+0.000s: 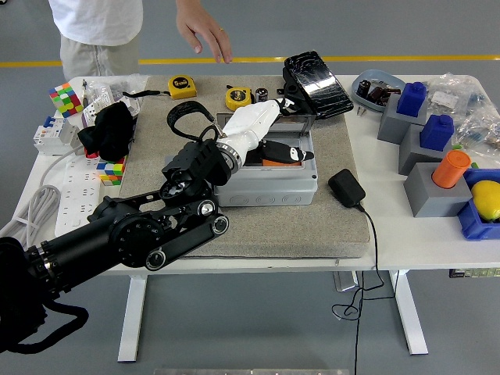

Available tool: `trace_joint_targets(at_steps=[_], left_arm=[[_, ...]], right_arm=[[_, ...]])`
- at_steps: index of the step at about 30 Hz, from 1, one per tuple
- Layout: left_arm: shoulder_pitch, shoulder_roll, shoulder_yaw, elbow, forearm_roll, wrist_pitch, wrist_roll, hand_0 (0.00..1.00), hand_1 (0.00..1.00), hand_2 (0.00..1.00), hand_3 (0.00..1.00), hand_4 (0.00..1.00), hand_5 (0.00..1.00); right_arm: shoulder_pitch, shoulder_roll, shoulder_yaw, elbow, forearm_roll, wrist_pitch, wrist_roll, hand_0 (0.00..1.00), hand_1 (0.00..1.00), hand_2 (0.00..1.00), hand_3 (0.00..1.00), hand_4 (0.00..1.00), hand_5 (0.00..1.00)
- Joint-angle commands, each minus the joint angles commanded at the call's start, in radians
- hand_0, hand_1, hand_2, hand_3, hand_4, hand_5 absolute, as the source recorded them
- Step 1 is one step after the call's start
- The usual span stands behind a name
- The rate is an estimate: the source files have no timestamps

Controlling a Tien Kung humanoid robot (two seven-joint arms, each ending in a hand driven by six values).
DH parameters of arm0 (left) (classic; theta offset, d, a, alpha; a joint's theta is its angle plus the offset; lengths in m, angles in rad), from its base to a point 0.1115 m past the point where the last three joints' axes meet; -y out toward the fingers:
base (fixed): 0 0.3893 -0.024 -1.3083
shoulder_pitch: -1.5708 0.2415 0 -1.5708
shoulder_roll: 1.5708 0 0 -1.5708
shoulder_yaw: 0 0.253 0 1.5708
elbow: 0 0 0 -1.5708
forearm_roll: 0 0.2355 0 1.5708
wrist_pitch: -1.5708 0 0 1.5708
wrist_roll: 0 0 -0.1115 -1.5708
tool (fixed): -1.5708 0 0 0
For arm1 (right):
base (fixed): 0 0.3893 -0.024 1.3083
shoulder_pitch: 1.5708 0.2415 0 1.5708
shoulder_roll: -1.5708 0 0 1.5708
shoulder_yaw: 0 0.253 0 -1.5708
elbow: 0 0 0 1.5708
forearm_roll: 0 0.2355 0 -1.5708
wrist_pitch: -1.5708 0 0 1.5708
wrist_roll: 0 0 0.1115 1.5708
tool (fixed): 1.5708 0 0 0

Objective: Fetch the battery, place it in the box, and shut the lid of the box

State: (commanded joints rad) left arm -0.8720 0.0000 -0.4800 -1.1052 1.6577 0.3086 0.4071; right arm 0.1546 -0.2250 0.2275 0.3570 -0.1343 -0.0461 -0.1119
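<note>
A grey box [269, 184] stands in the middle of a grey mat [328, 226]. A strip of the orange battery [273, 162] shows inside the box under my hand. The clear lid [301, 130] is hinged at the box's far edge and leans down over the opening. My left hand [286, 154], white with black fingers, lies over the box opening with its fingers apart and holds nothing. A person stands at the far left of the table; the person's hand [205, 31] is lifted clear of the table.
A black adapter [346, 188] with its cable lies right of the box. A black tray [316, 74] and two yellow tape measures [237, 98] lie behind it. Blue blocks [412, 100] and an orange cylinder [451, 168] stand at the right. A black cloth [109, 129] lies at the left.
</note>
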Motion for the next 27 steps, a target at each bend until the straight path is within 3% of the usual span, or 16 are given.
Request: trace_joint_targets(at_steps=[9,17,22,27], left_arm=[[0.037,0.0,0.053,-0.044,-0.01,-0.02,0.026,0.738,0.78,0.743,0.794,0.998,0.445],[0.052,0.008,0.056,-0.052,-0.016,-0.024,0.031,0.736,0.777,0.741,0.794,0.998,0.438],[0.07,0.019,0.012,-0.092,-0.013,-0.023,0.027,0.734,0.775,0.738,0.793,0.998,0.437],[0.12,0.038,-0.095,-0.172,0.003,-0.004,-0.001,0.735,0.776,0.739,0.792,0.998,0.437]], right_arm=[[-0.003,0.001,0.013,0.0,-0.001,0.0,0.001,0.674,0.717,0.71,0.683,0.998,0.695],[-0.004,0.001,0.019,0.0,-0.005,0.0,0.0,0.675,0.718,0.709,0.683,0.998,0.697],[-0.004,0.001,0.023,-0.001,-0.006,0.0,0.0,0.675,0.717,0.71,0.684,0.998,0.697],[-0.003,0.003,0.027,-0.001,-0.007,0.0,0.001,0.674,0.717,0.709,0.684,0.998,0.699]])
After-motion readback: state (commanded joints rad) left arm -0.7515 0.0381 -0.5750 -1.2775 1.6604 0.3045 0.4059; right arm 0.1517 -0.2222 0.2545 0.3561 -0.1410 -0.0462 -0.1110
